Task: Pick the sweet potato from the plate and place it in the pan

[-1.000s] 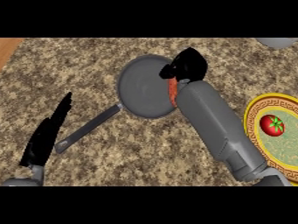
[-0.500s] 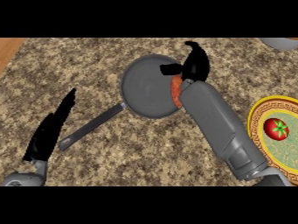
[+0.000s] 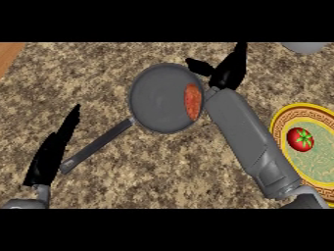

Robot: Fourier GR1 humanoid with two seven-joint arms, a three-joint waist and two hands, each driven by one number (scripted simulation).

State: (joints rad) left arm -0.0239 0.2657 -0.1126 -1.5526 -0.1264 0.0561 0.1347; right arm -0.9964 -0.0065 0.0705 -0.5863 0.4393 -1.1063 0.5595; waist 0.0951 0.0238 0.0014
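At seven o'clock the left hand [image 3: 51, 152] rests near the lower edge with straight, relaxed fingers pointing up, holding nothing, beside the pan's handle. At four o'clock a yellow-rimmed plate [image 3: 283, 121] carries a tomato [image 3: 300, 139]. The right forearm rises from five o'clock toward one o'clock; the right hand [image 3: 225, 72] is spread wide, fingers straight and thumb out, at the far right rim of the pan [image 3: 155, 100], gripping nothing. The sweet potato [image 3: 192, 100] lies inside the pan along its right wall. No writing is readable anywhere.
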